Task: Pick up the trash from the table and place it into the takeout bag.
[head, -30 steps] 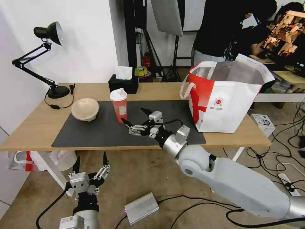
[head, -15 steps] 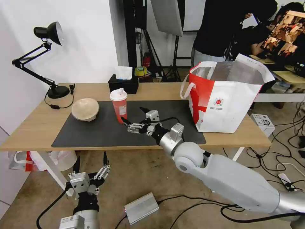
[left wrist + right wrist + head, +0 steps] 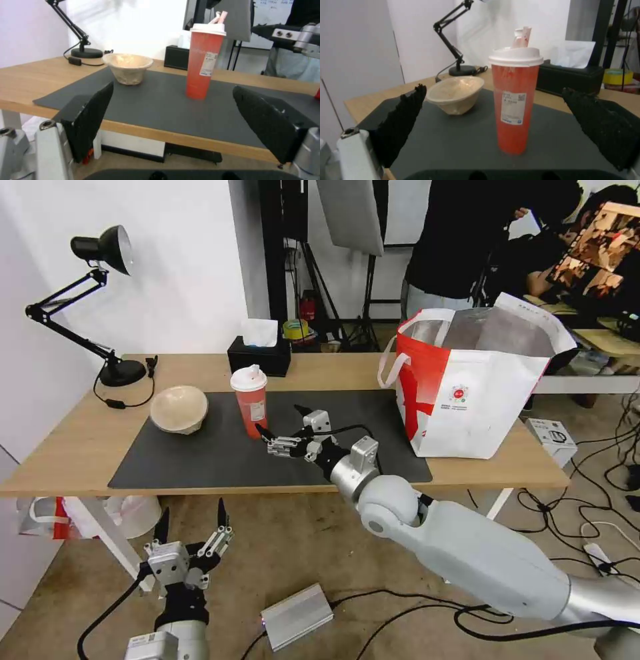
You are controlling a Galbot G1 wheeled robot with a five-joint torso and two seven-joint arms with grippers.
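Reaching with fingers spread wide and empty, the right gripper [image 3: 283,425] nears the tall red cup [image 3: 250,401]; a nudge could topple it.

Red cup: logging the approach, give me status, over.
Right gripper open, level with red cup, not touching. Left gripper open, parked in front of table. Cup upright on mat. Path clear.

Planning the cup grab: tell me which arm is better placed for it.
Right. The right gripper is open over the mat beside the red cup, which stands between its fingers in the right wrist view. The left gripper is held open in front of the table edge.
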